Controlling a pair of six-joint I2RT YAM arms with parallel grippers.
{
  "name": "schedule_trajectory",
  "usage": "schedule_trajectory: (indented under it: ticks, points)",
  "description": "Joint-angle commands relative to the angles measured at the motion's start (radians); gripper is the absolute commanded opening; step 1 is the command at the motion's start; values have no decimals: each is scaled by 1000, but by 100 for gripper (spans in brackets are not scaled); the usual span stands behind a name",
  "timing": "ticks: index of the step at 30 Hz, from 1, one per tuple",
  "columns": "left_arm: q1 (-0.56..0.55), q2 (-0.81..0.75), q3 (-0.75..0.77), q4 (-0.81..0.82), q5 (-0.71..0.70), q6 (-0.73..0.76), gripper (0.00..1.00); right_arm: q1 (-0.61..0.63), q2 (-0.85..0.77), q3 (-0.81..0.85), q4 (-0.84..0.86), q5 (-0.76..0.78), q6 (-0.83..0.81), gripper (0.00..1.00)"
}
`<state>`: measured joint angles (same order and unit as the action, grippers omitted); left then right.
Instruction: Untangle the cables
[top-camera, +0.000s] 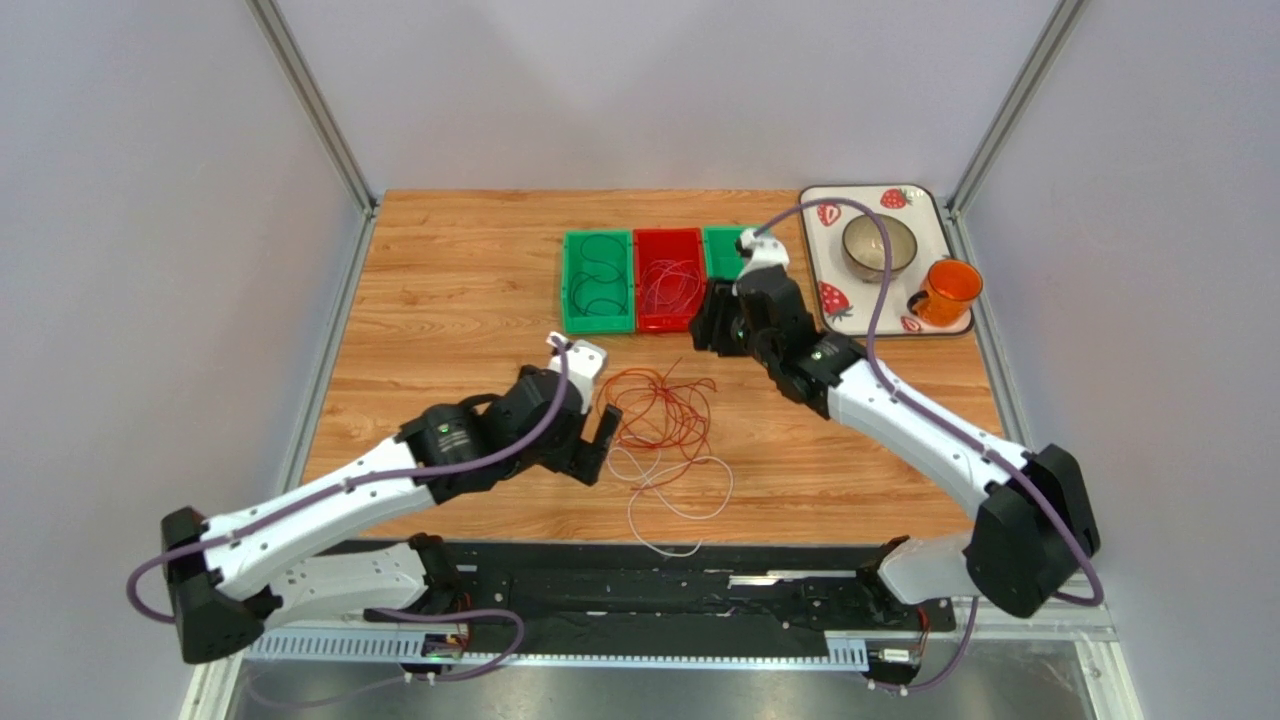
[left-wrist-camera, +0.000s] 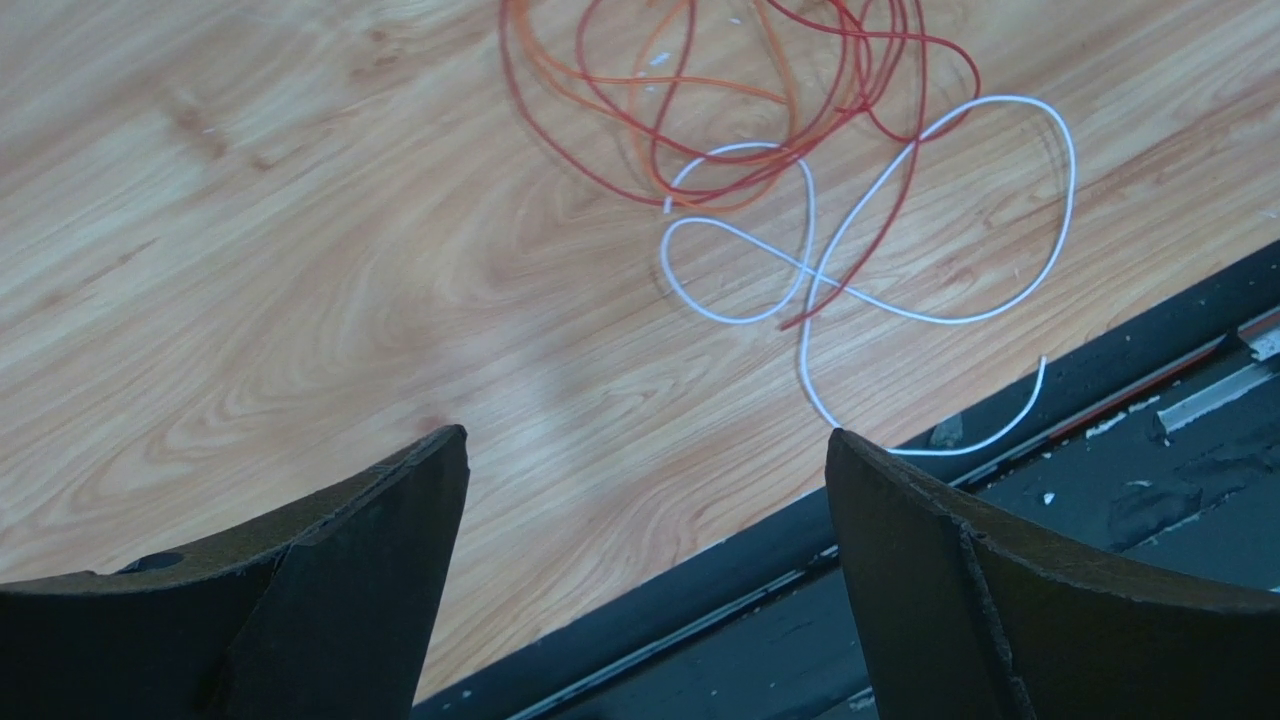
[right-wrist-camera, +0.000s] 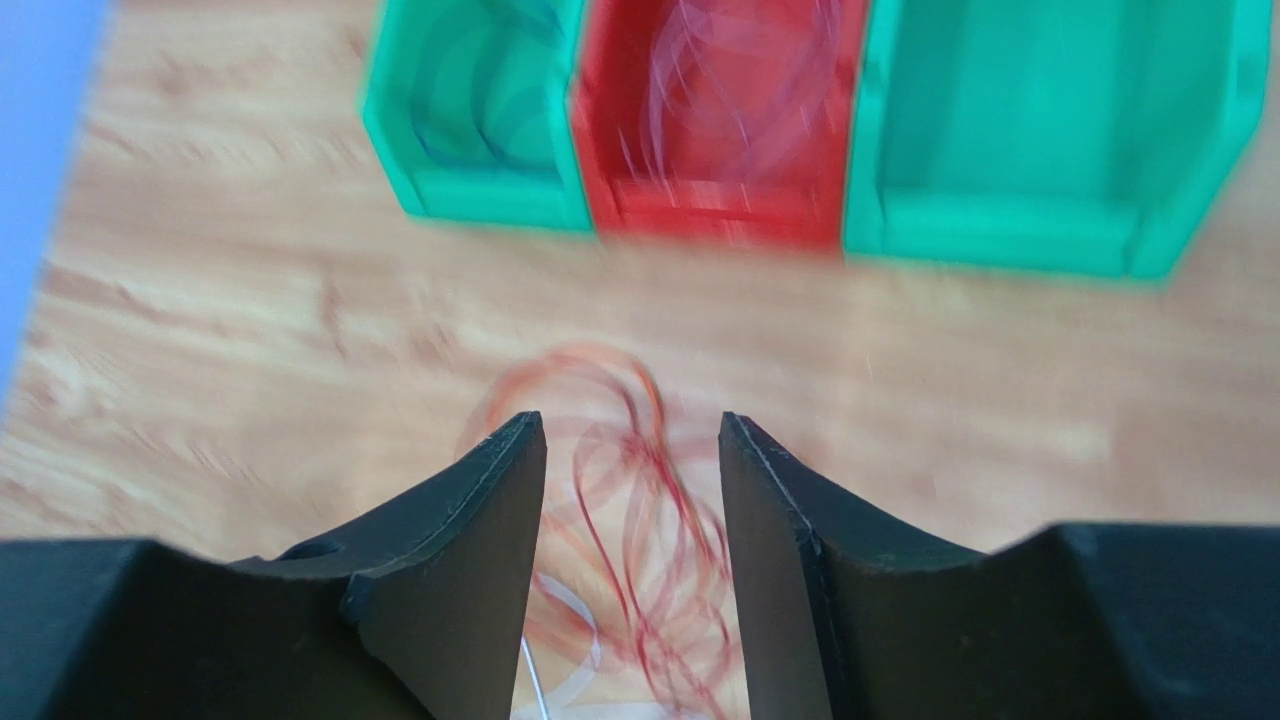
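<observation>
A tangle of red and orange cables (top-camera: 663, 413) lies mid-table, with a white cable (top-camera: 684, 495) looping out of it toward the near edge. My left gripper (top-camera: 606, 447) is open and empty, just left of the tangle. In the left wrist view the red cables (left-wrist-camera: 721, 90) and the white cable (left-wrist-camera: 887, 255) lie ahead of my left gripper (left-wrist-camera: 646, 450). My right gripper (top-camera: 706, 333) is open and empty, above the table beyond the tangle. In the blurred right wrist view the red cables (right-wrist-camera: 646, 495) show between the fingers of my right gripper (right-wrist-camera: 631, 428), clear of the pads.
Three bins stand at the back: a green bin (top-camera: 571, 285) holding a dark cable (top-camera: 601, 278), a red bin (top-camera: 669, 236) holding thin cable, and a green bin (top-camera: 723, 240) partly behind my right arm. A tray (top-camera: 947, 210) holds a bowl (top-camera: 879, 245) and an orange cup (top-camera: 947, 290).
</observation>
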<state>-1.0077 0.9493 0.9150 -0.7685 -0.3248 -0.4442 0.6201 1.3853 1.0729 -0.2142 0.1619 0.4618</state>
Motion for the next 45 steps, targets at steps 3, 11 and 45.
schedule_trajectory:
  ticks: [3, 11, 45]
  points:
    - [-23, 94, -13, 240, -46, -31, 97, 26, -233, -217, -117, 94, 140, 53]
    - [-23, 206, 4, 394, -10, -1, 91, 27, -299, -366, -137, 206, 227, 56]
    - [-35, 378, -235, 492, -11, -387, 75, 24, -181, -369, -82, 151, 199, 54]
